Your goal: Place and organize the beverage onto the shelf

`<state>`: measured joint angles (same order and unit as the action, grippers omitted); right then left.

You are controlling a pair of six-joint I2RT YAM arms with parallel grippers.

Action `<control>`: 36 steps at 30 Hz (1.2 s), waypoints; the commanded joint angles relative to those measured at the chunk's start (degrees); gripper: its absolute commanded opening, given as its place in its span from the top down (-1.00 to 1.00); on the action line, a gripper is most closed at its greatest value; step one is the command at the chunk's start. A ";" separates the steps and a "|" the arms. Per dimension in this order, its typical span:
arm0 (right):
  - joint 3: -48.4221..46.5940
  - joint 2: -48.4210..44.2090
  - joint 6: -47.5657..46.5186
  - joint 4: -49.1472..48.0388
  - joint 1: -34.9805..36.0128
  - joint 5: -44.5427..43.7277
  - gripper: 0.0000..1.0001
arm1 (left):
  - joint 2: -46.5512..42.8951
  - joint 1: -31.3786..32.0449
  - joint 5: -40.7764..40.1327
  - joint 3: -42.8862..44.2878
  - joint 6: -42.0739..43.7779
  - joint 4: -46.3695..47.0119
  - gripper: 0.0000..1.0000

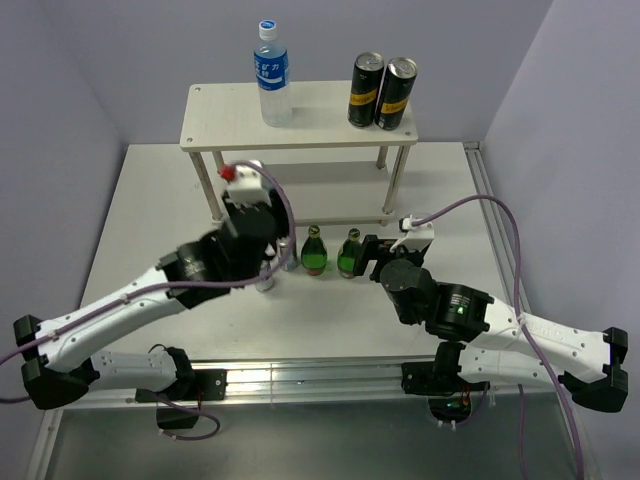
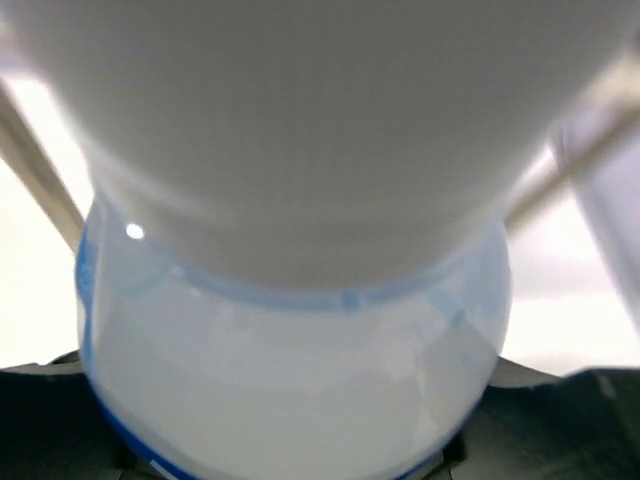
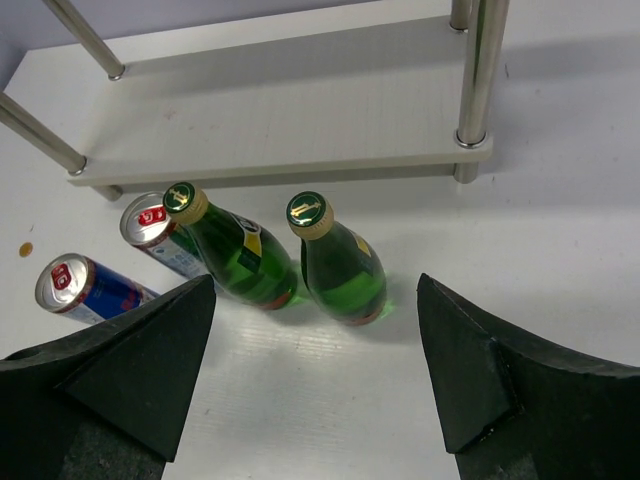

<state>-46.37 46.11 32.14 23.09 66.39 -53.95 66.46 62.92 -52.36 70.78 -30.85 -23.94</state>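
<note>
Clamping its jaws together on a pale, blue-banded bottle (image 2: 300,380) that is filling the left wrist view, the left gripper (image 1: 240,185) is hanging just in front of the shelf (image 1: 320,110). The shelf is standing at the far middle of the table (image 1: 140,200), its top board carrying a clear blue-label bottle (image 1: 272,75) and two black cans (image 1: 366,90). The right gripper (image 3: 315,300) is gaping wide, facing two green bottles (image 3: 340,270) that are standing on the table before the lower board, with two red-and-blue cans (image 3: 85,285) lying near them.
</note>
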 commanded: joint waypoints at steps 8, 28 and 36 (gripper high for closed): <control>1.46 -1.46 1.17 -1.65 0.23 -1.85 -0.76 | 11.75 -24.39 12.62 36.92 24.70 9.98 0.99; 5.85 -4.45 3.63 -0.33 0.23 -1.94 -0.75 | 33.65 -37.25 19.66 53.50 22.32 7.60 0.65; 5.76 -3.48 3.72 -0.85 0.32 -1.51 -0.75 | 33.39 -37.34 18.34 51.57 22.85 7.68 -0.57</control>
<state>-40.69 42.46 34.89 23.38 66.39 -54.00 102.80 25.67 -33.41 120.22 -8.21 -22.20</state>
